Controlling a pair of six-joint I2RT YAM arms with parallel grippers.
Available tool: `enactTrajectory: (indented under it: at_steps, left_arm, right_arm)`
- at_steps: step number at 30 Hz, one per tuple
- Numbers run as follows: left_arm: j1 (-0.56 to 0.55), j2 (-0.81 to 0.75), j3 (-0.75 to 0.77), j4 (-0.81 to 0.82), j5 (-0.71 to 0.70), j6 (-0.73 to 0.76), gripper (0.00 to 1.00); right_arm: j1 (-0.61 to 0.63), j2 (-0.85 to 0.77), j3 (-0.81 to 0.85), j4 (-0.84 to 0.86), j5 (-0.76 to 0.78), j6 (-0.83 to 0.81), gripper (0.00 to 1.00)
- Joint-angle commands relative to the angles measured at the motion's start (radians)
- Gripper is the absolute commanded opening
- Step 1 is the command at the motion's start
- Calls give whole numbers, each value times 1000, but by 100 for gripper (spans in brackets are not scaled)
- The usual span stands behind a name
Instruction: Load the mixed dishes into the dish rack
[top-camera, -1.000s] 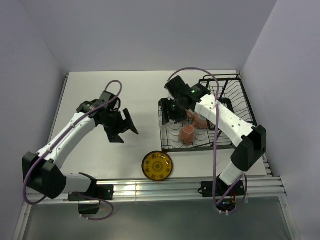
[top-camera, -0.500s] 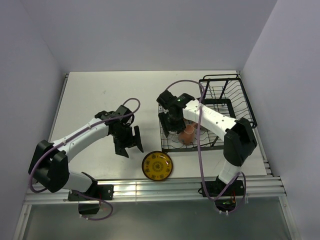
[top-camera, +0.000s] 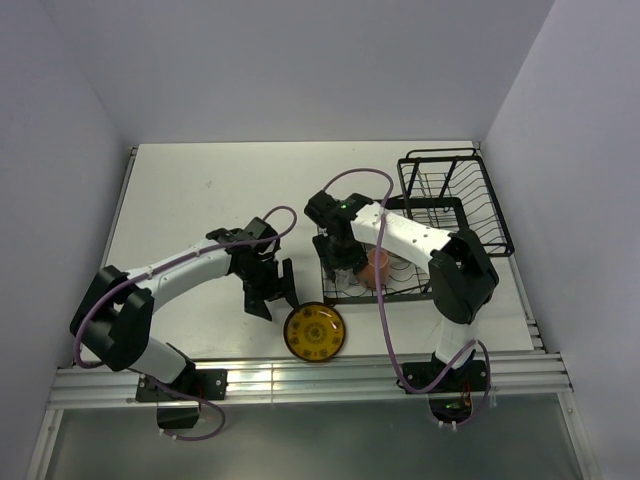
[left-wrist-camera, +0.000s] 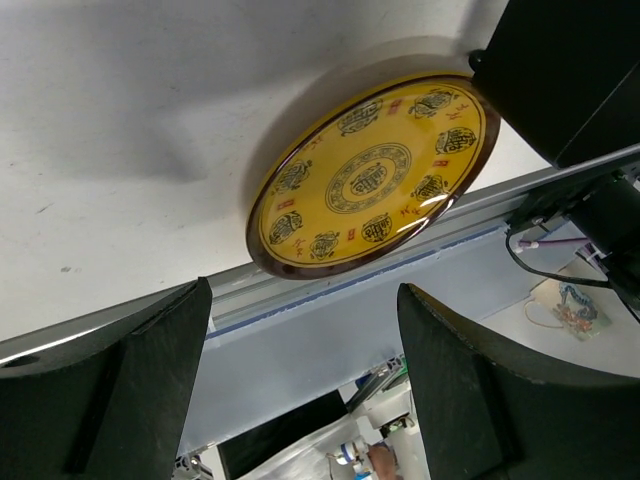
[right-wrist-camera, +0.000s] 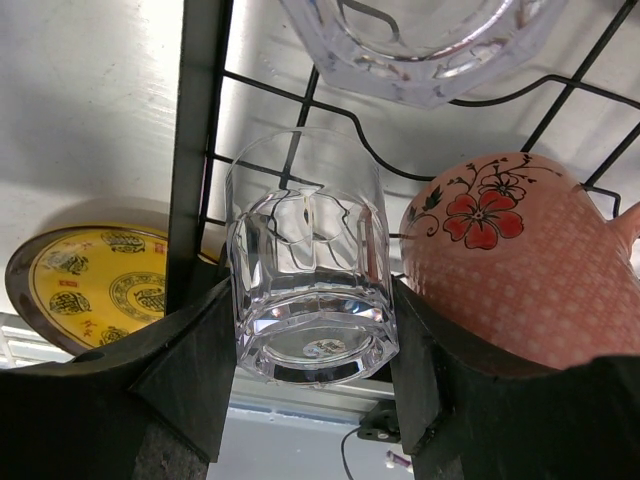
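Observation:
The yellow dark-patterned plate (top-camera: 313, 332) (left-wrist-camera: 370, 180) lies flat at the table's near edge. My left gripper (top-camera: 272, 290) (left-wrist-camera: 305, 390) hangs open just left of it, the plate ahead of its fingers and nothing between them. My right gripper (top-camera: 345, 262) (right-wrist-camera: 310, 330) is shut on a small clear glass (right-wrist-camera: 308, 260), held over the near left corner of the dish rack (top-camera: 432, 212) tray. A salmon-pink mug (top-camera: 378, 265) (right-wrist-camera: 510, 270) with red flowers lies in the tray right beside that glass. A second clear glass (right-wrist-camera: 420, 45) sits farther in. The bowl is not visible.
The rack's taller wire basket (top-camera: 455, 185) stands at the far right, near the right wall. The tray's black frame bar (right-wrist-camera: 195, 150) runs between the held glass and the plate (right-wrist-camera: 90, 285). A metal rail (top-camera: 300, 378) borders the table's near edge.
My left arm has swung toward the near right and now sits beside the plate. My right arm has carried the glass nearer, to the tray's near left corner.

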Motion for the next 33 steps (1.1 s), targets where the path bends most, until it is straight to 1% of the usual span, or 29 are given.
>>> enactTrajectory:
  at_steps: [1, 2, 4, 5, 7, 8, 12, 13, 14, 22, 26, 29, 33]
  left_arm:
    - [-6, 3, -7, 44, 31, 22, 80]
    - [-7, 5, -11, 49, 34, 24, 80]
    - [-7, 5, -20, 52, 37, 24, 80]
    - [-9, 6, -24, 57, 36, 24, 80]
    - [-7, 8, -34, 60, 34, 25, 80]
    - [-9, 8, -38, 64, 34, 27, 80]
    - [-11, 5, -63, 75, 31, 30, 80]
    - [-11, 3, -67, 78, 31, 31, 80]
    - [-11, -1, -73, 83, 31, 33, 80]
    - [-11, -43, -112, 126, 10, 36, 79]
    - [-11, -58, -139, 155, 8, 38, 78]
    - [-11, -58, -155, 179, 11, 41, 77]
    - [-12, -55, -178, 225, 8, 51, 73]
  right_arm:
    - [12, -7, -7, 25, 22, -9, 23]
    - [13, -9, -7, 25, 20, -9, 32]
    - [13, -12, -6, 25, 16, -12, 42]
    - [15, -12, -6, 25, 13, -14, 49]
    - [15, -14, -6, 29, 4, -12, 58]
    - [15, -15, -7, 30, 2, -12, 65]
    - [15, -26, -6, 39, -21, -11, 72]
    - [15, -32, -7, 44, -30, -9, 81]
    - [15, -38, -7, 48, -32, -9, 85]
    - [15, -89, 19, 56, -49, -4, 87]
    - [15, -159, 75, 41, -50, 0, 87]
    - [13, -207, 160, 0, -52, 3, 86]
    - [10, -257, 322, -76, -50, 9, 86]
